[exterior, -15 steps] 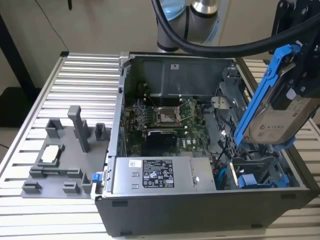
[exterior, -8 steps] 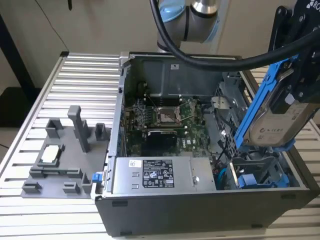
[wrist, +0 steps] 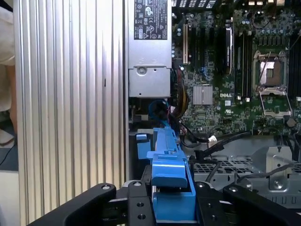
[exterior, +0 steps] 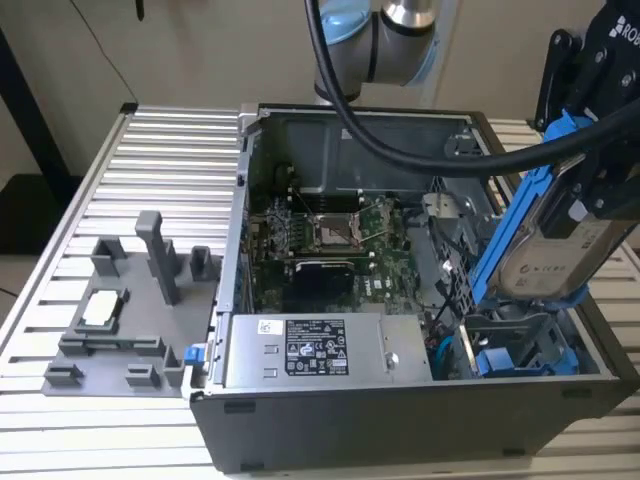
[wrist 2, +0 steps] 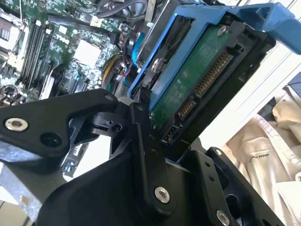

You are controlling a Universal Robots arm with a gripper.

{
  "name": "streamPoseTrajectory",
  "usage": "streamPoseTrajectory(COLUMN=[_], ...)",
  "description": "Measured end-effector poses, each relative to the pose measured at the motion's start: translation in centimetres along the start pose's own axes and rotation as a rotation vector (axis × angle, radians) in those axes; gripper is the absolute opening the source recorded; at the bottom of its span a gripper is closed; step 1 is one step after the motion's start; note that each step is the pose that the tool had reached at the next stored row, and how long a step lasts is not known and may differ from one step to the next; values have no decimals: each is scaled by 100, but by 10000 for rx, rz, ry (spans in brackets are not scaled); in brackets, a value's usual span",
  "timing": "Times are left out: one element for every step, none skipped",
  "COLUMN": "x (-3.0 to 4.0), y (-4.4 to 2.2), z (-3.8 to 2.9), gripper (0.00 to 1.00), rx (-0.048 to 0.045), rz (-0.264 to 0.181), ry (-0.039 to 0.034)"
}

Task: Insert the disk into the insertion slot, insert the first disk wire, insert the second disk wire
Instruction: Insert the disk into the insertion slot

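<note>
The disk (exterior: 565, 250), silver-grey in a bright blue carrier frame (exterior: 505, 235), hangs tilted on edge above the case's corner at the exterior view's right. My gripper (exterior: 600, 190) is shut on it from above. The insertion slot (exterior: 520, 355), a dark metal bay with blue rails, lies directly below the disk's lower end. In the second wrist view the disk's green circuit side (wrist 2: 197, 80) with its connector row faces the camera, held between black fingers (wrist 2: 141, 132). In the first wrist view the blue carrier (wrist: 169, 176) sticks out from my gripper (wrist: 164, 207). Blue and red cables (wrist: 160, 110) lie beside the bay.
The open computer case (exterior: 240, 300) holds a green motherboard (exterior: 330, 245), a grey power-supply box (exterior: 310, 350) with a white sticker and a perforated cage (exterior: 450, 270). A grey fixture plate (exterior: 130, 320) rests on the ribbed metal table (exterior: 150, 160) at the exterior view's left.
</note>
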State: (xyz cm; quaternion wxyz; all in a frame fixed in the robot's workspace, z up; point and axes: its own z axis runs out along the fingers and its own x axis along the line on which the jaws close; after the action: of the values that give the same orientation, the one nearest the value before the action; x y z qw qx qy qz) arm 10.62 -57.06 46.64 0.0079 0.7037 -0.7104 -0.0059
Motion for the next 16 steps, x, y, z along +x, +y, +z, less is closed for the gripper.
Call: streamPoseTrajectory(x=[0,0,0,0,0,0,-1,-1,-1,-1,-1,-1,-1,-1,-1,-1], y=[-6,-11,-16,-21,-27,-32,-37,-41,-44,-46,-49,-51,-53,-55,-57,-59], z=[11,23,35,47,59,71,82,93,103,114,126,138,150,162,175,187], gripper=[33,33,33,33,33,33,33,33,33,33,33,33,33,33,33,33], rx=[1,3,5,7,8,10,11,13,15,17,20,24,29,31,34,36], rz=[-11,-22,-34,-46,-59,-72,-83,-96,-107,-121,-137,-152,-167,-180,-191,-201], ry=[1,1,1,1,2,1,3,3,4,4,3,3,3,4,4,5])
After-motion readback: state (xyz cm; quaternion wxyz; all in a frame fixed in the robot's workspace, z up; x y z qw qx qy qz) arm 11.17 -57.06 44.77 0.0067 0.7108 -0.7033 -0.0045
